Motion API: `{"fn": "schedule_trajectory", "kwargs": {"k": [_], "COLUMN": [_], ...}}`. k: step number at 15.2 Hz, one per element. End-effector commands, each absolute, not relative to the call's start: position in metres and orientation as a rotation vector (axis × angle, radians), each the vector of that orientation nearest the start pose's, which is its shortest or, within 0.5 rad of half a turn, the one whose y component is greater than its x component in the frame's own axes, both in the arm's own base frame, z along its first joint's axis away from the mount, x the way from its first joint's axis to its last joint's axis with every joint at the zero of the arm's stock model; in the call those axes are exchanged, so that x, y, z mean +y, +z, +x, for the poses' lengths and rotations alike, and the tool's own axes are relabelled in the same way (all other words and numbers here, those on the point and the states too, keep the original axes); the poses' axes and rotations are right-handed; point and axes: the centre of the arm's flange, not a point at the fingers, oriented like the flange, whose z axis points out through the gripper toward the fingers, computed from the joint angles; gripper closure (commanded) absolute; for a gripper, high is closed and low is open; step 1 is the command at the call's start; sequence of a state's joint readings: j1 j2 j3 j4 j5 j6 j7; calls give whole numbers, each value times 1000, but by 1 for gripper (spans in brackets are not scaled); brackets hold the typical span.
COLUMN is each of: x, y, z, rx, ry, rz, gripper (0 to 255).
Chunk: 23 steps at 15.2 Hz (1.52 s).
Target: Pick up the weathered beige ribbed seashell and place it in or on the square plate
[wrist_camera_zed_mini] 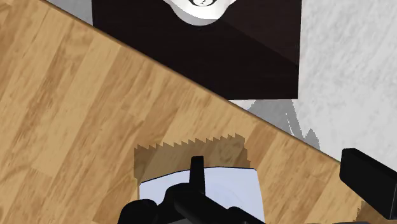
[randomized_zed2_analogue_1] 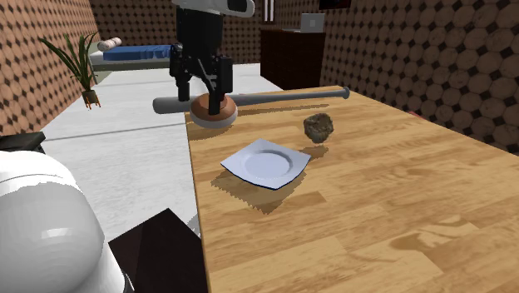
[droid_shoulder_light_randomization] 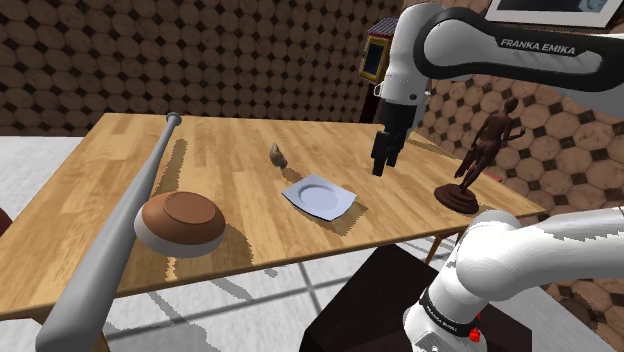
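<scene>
gripper [droid_shoulder_light_randomization: 385, 160]: fingers spread apart, clasping nothing; hovers above the table just beside the square plate [droid_shoulder_light_randomization: 320, 196], on the plate's stand side
table [droid_shoulder_light_randomization: 230, 150]: wood top; in the wrist view its edge runs close by the plate, with pale grey floor past it
stand [wrist_camera_zed_mini: 210, 57]: dark box on the floor just over that edge from the plate
open room: a wide stretch of bare wood lies on the plate's side away from the bowl
square plate: white, flat on the wood, white face showing; in the wrist view one finger [wrist_camera_zed_mini: 197, 170] overlaps its rim, the other stands clear of it
seashell [droid_shoulder_light_randomization: 277, 155]: brownish and rough, on the wood near the plate but apart from it, on the plate's side away from the stand; bare wood between the two
bowl [droid_shoulder_light_randomization: 180, 222]: brown with a pale rim, well apart from the plate along the stand-side edge; cannot tell what it holds
bat [droid_shoulder_light_randomization: 130, 210]: grey, lies across the table just past the bowl from the plate; cannot tell if they touch
figurine [droid_shoulder_light_randomization: 482, 150]: dark standing figure on a round base, upright, well apart from the plate on the side opposite the bowl
</scene>
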<state>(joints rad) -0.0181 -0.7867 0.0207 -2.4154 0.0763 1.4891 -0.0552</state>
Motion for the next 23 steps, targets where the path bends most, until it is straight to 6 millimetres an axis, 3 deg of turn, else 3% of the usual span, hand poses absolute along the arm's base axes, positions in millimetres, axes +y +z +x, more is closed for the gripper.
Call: {"fn": "schedule_trajectory", "kwargs": {"k": [1, 12, 23], "x": [11, 41, 49], "y": [557, 520, 479], "z": [295, 435, 578], "rx": [-79, 116, 324], "ry": [212, 228, 243], "rz": [-3067, -3179, -3278], "gripper": [0, 0, 0]}}
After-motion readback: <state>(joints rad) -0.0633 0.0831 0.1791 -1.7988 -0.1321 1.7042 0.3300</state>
